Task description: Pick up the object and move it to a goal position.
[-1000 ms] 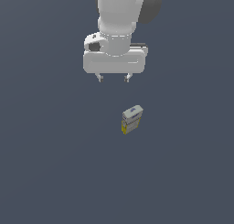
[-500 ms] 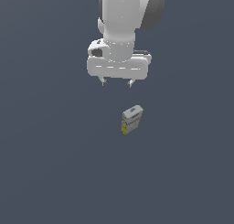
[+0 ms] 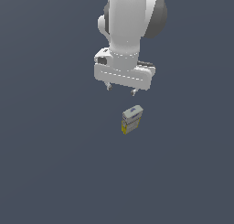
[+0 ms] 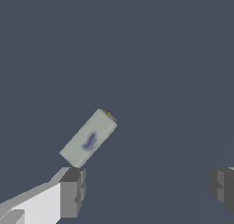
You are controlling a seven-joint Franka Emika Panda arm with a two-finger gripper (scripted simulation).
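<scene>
The object (image 3: 131, 120) is a small white-grey box with a yellow end and a blue mark on top, lying on the dark grey floor. In the wrist view the object (image 4: 89, 138) lies at an angle, close to one of the fingers (image 4: 72, 192). My gripper (image 3: 121, 90) hangs in the air behind and above the box, apart from it. The jaws stand wide open with nothing between them. In the wrist view the gripper (image 4: 147, 186) shows both fingertips far apart.
The white arm (image 3: 130, 31) rises behind the gripper. A plain dark grey floor (image 3: 55, 163) fills everything else in view.
The arm has shifted toward the exterior view's right and come slightly nearer the box. The box has not moved. The jaws stay open.
</scene>
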